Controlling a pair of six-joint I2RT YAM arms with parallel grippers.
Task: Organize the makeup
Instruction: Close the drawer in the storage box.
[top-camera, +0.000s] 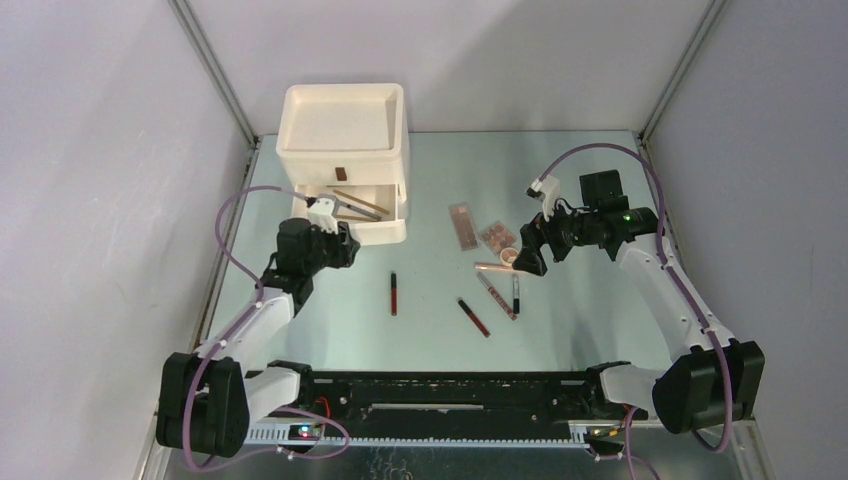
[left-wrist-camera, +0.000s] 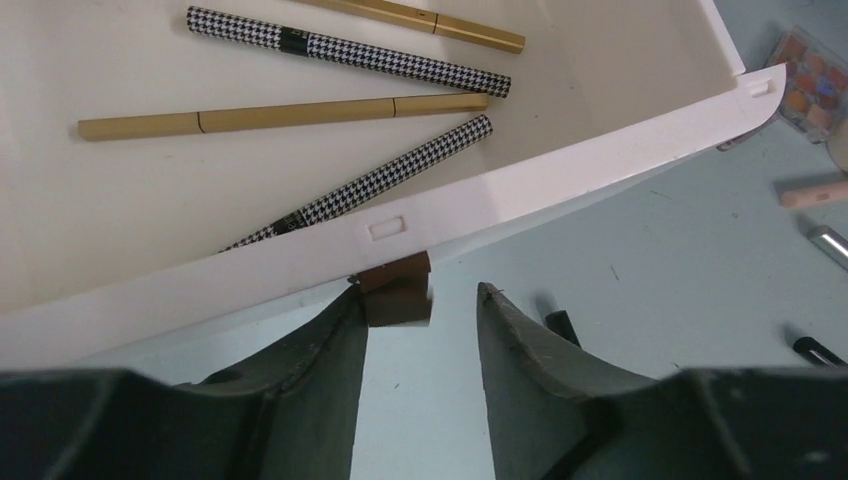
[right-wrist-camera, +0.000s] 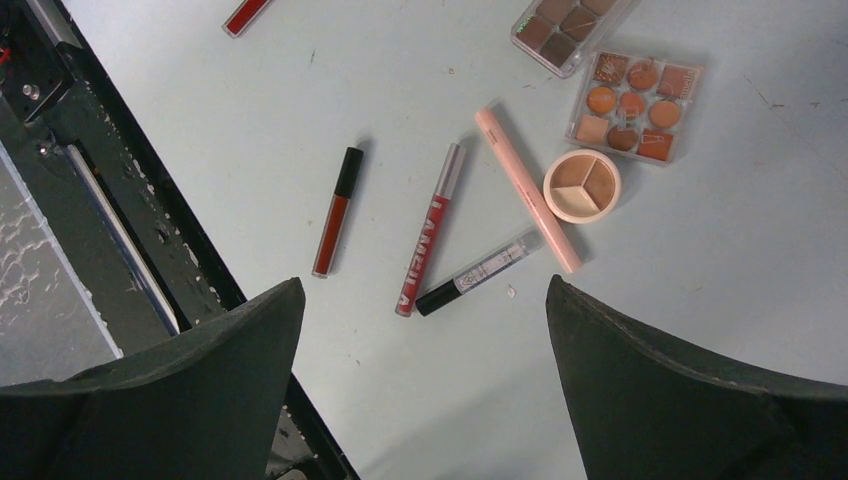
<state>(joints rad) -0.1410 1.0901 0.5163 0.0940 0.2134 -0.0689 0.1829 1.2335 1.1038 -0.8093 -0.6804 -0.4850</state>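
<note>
1. Dark-red tube with black cap (right-wrist-camera: 335, 212): flat on the table (top-camera: 580, 180), nearest the arm bases, apart from the rest.
2. Second dark-red tube (top-camera: 393, 293): alone at mid-table, well to the left of the others.
3. Right tool (right-wrist-camera: 422, 290): fingers spread wide and holding nothing, hanging above the cluster listed next.
4. Red tube with silver cap (right-wrist-camera: 430, 232) and clear tube with black cap (right-wrist-camera: 478, 273): side by side, their near ends almost meeting.
5. Pink stick (right-wrist-camera: 527, 190): lies slantwise, one end just beside the clear tube.
6. Round compact (right-wrist-camera: 582, 186): open, with three cream-to-tan pans, just beside the pink stick.
7. Square palette (right-wrist-camera: 634, 107): orange and brown pans, just beyond the compact.
8. Brown palette (right-wrist-camera: 570, 22): beyond again, partly cut off by the frame.
9. Left tool (left-wrist-camera: 420, 300): open, with a brown pull tab (left-wrist-camera: 398, 290) between its fingers, against one finger and clear of the other.
10. Drawer (left-wrist-camera: 560, 175): pulled out of the cream drawer box (top-camera: 343, 150) at the far left. It holds two gold pencils (left-wrist-camera: 280, 115) and two houndstooth pencils (left-wrist-camera: 350, 50).
</note>
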